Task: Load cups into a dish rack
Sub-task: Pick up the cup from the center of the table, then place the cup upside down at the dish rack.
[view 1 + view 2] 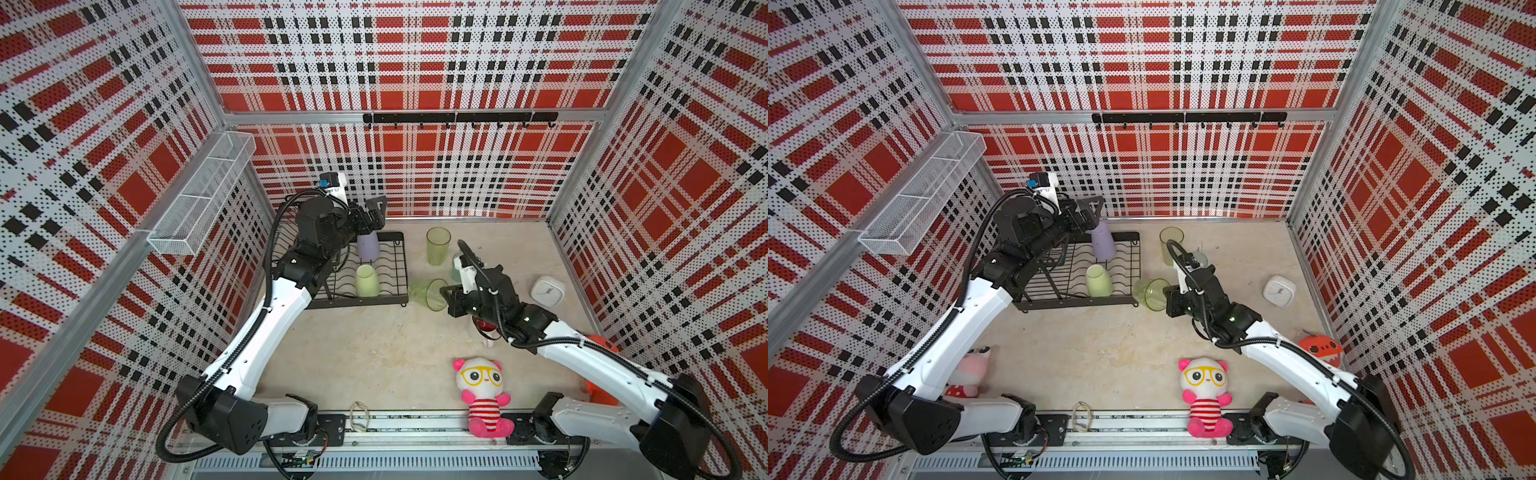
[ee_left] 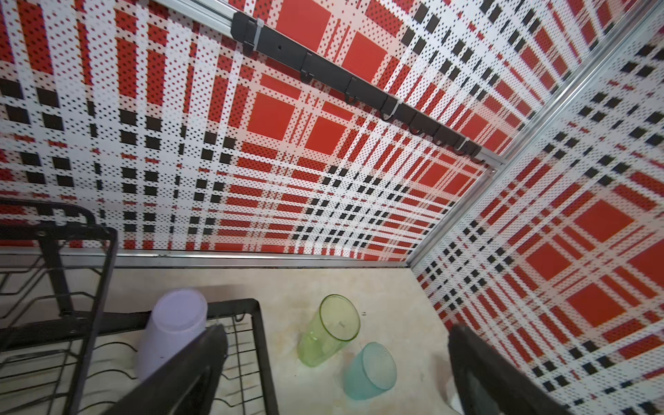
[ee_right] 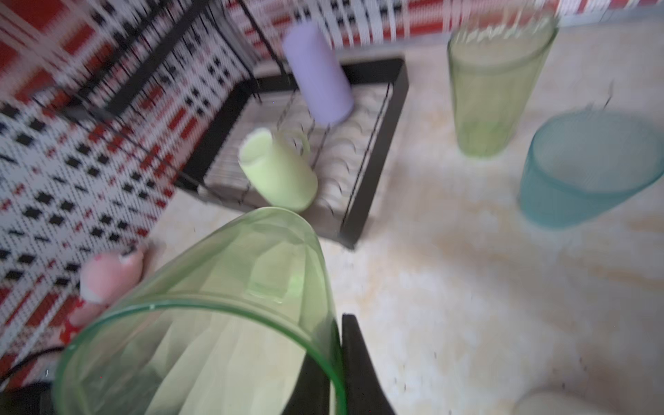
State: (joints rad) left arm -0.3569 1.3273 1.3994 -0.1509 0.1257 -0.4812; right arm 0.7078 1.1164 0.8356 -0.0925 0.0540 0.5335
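Right, the dish rack (image 1: 357,302): the left arm covers its left half, so you can't read that part. The left gripper (image 1: 376,212) has its fingers spread with nothing between them. The lavender cup (image 2: 176,323) stands mouth-down in the rack just below one finger. The right gripper (image 3: 336,345) is clamped on the bright green tumbler (image 1: 428,294) at the rim, one finger inside and one outside. The tumbler's long axis is near horizontal, its base pointing away from the fingers at the rack's corner. Its mouth is cut off in the right wrist view. The white mug (image 1: 484,330) is mostly hidden under that wrist.
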